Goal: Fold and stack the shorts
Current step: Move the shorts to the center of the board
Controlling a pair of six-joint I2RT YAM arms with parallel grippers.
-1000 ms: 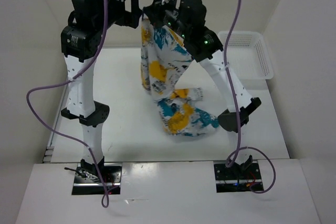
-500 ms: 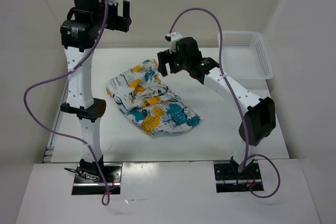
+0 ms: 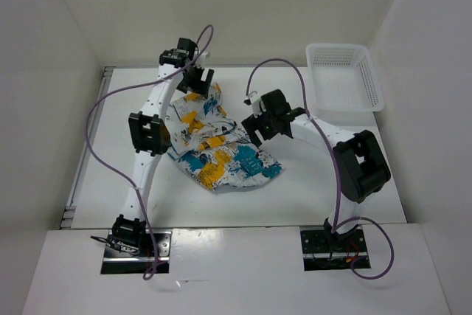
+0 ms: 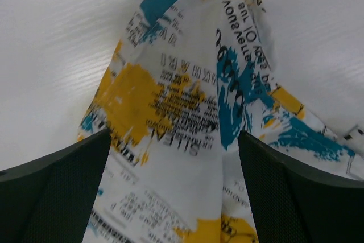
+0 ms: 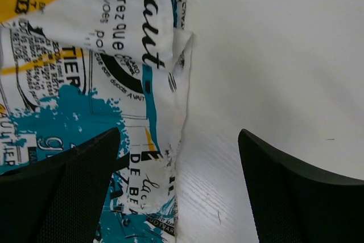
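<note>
**Left end effector**: fingers spread wide with nothing gripped, poised over the far end of the wrinkled white fabric shorts printed in teal-blue, yellow-orange and black. Whether it touches the cloth cannot be told.

**Right end effector**: likewise spread wide and empty. It straddles the right-hand hem of the shorts, one finger over print and the other over the bare white counter.

**Shorts:** they lie crumpled in a loose heap at mid-counter, between the two arms. In the top view the white-and-black left arm crosses the heap's left edge and hides it.

**Surroundings:** a white plastic mesh basket sits at the far right corner, well apart from the cloth. Purple cables loop from each arm above the counter.
</note>
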